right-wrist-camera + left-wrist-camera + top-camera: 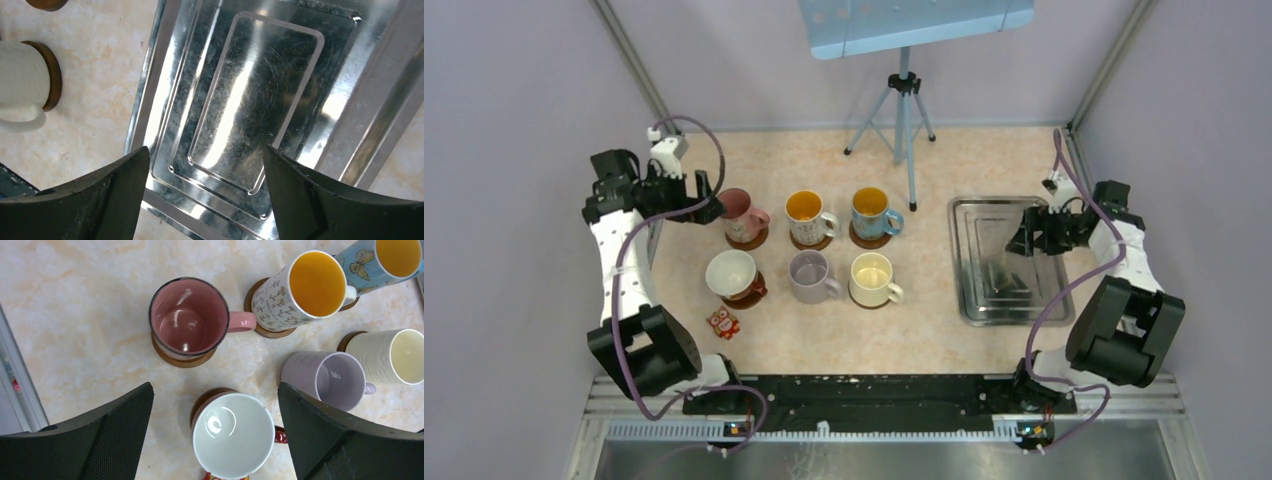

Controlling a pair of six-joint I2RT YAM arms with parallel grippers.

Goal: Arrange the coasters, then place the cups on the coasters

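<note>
Six cups stand in two rows on the table, none held. Back row: pink (742, 212), white-patterned (808, 215), blue (872, 212). Front row: red with white inside (732, 274), lavender (810, 275), cream (872, 278). Brown coasters show under the pink cup (182, 360), the patterned cup (270, 331), the red cup (205, 400) and the cream cup (54, 75). Whether one lies under the lavender cup (325, 377) I cannot tell. My left gripper (215, 390) hangs open left of the pink cup. My right gripper (206, 151) is open over the tray.
A rectangular steel tray (999, 260) lies at the right, with nothing in it. A small red owl figure (722, 322) sits near the front left. A tripod (902, 110) stands at the back, holding a blue board (914, 20). Walls close in both sides.
</note>
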